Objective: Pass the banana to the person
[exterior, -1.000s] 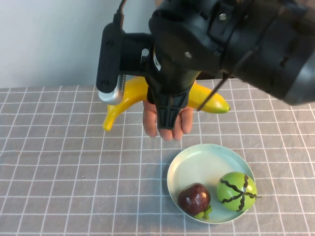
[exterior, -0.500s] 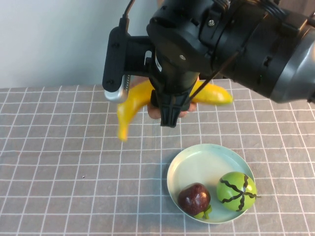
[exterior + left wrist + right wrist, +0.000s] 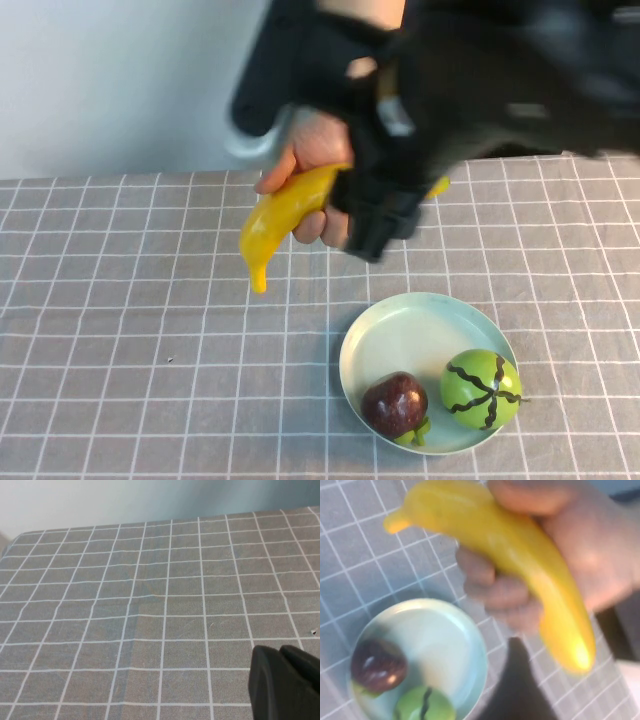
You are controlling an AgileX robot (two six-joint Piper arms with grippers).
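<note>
The person's bare hand point(image 3: 315, 145) grips the yellow banana point(image 3: 285, 210) above the grey checked cloth, its thin end pointing down and left. My right gripper point(image 3: 378, 232) is open and empty, just right of the hand and clear of the banana, its arm blurred. In the right wrist view the hand point(image 3: 600, 545) is wrapped round the banana point(image 3: 510, 545), and one dark finger point(image 3: 520, 690) shows below it, apart from it. My left gripper point(image 3: 279, 652) is shut and empty, low over bare cloth, out of the high view.
A pale green plate point(image 3: 420, 305) sits at the front right with a dark red fruit point(image 3: 395, 403) and a round green striped fruit point(image 3: 482, 388) on it. The plate also shows in the right wrist view point(image 3: 445, 630). A pale wall stands behind the table.
The person's hand has closed round the banana and tilted it. My right gripper has let go and pulled away up and to the right.
</note>
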